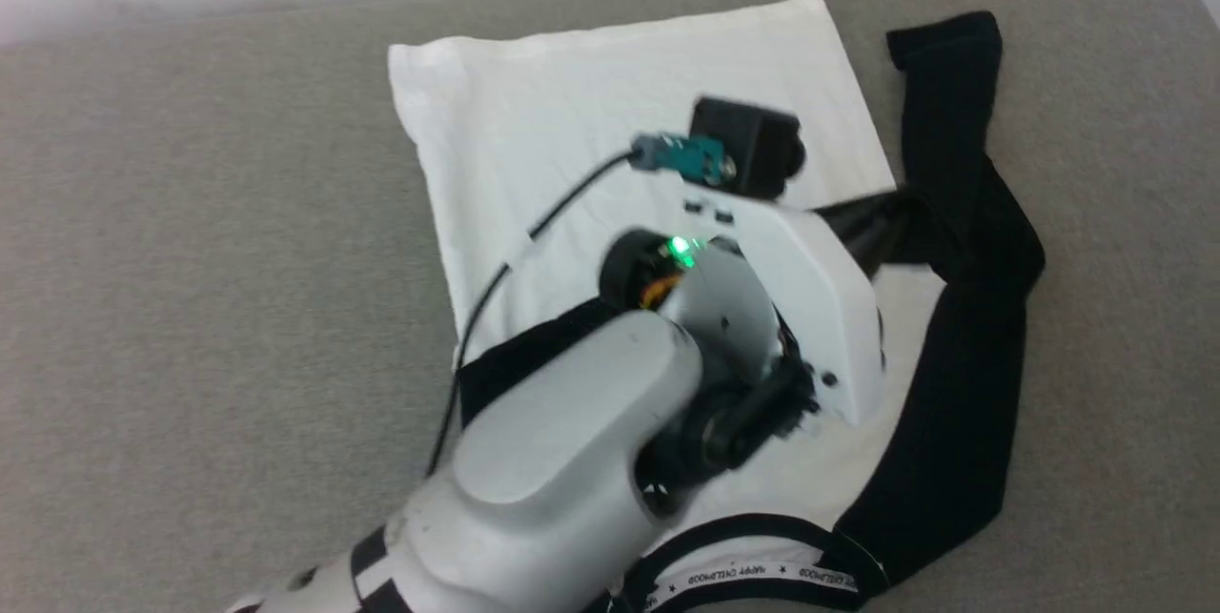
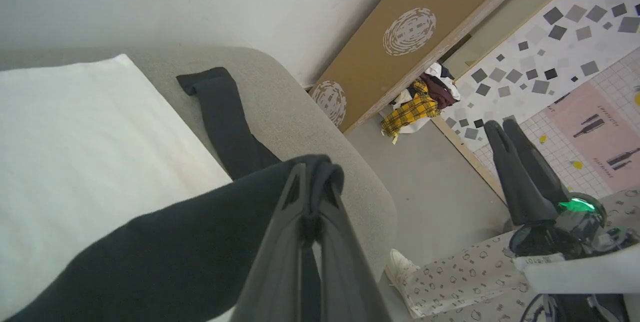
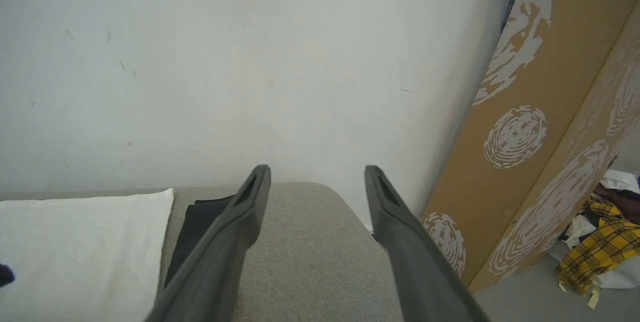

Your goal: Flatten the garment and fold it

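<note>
One garment [image 1: 591,89] lay on the grey sofa [image 1: 191,260], its white body spread flat and its neck trim [image 1: 762,575] at the near edge, the single white inner tape showing small black print. Two black sleeves were in sight. One [image 1: 534,346] ran partly under the left arm. The other [image 1: 953,117] stretched along the right side of the white body, its cuff at the far end flat on the cushion.

The left gripper [image 2: 312,172] reached across the shirt with its two fingers pressed together, pinching a fold of the sleeve under the left arm at its end and holding the fold above the sofa. The right gripper [image 3: 315,182] was off the cloth, its two fingers spread wide with nothing between them, pointing at the sofa's rounded far corner and the white wall [image 3: 250,61].

Beyond the sofa, two brown cardboard panels [image 3: 515,136] printed with white swirls leaned by the wall. One heap of clothes [image 2: 415,106], yellow plaid on top, sat on the floor at their foot. One white shoe [image 2: 400,267] with a pale patterned trouser leg showed near the sofa's end.
</note>
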{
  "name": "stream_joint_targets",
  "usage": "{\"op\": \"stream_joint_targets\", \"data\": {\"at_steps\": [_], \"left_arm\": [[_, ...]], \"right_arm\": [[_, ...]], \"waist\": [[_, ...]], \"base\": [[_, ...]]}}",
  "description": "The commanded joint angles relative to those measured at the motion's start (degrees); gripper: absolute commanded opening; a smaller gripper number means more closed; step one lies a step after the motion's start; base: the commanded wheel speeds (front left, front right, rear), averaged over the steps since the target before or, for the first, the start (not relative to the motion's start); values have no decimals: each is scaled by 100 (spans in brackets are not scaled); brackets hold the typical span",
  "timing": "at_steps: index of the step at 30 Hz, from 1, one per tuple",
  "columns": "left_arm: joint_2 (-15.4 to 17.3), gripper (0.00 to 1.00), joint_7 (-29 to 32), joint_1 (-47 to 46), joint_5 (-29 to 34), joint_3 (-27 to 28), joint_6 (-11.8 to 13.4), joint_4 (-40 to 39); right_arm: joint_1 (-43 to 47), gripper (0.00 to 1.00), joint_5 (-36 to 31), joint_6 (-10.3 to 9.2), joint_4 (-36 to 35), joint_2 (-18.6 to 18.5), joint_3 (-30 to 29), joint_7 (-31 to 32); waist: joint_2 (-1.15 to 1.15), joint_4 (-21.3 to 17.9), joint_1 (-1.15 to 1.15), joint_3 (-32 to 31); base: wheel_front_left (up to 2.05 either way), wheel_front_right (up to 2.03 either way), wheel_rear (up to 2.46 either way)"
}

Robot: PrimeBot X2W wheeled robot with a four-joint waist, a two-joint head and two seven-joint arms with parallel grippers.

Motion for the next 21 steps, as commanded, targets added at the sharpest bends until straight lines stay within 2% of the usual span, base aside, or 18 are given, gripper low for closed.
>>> {"op": "stream_joint_targets", "data": {"at_steps": [1, 6, 11, 15, 21], "left_arm": [[-27, 0, -293, -104, -316, -245, 61, 103], [-28, 0, -1244, -453, -1333, -1141, 184, 424], [-28, 0, -1689, -997, -1434, -2126, 322, 1231], [-29, 0, -1405, -1049, -1060, -2443, 253, 1973], [-29, 0, -329, -463, 347, -2464, -204, 2573]], "right_arm": [[-106, 100, 40, -11, 59, 18, 30, -42], [-227, 100, 105, -11, 247, 18, 143, -124], [-338, 100, 160, -11, 414, 18, 295, -230], [-420, 100, 178, -11, 554, 18, 391, -308], [-454, 100, 211, -11, 713, 18, 450, -395]], "waist": [[0, -365, -1, 368], [0, -605, -1, 636], [0, -820, -1, 862], [0, -961, -1, 965], [0, -1062, -1, 1051]], "base": [[0, 0, 0], [0, 0, 0], [0, 0, 0], [0, 0, 0], [0, 0, 0]]}}
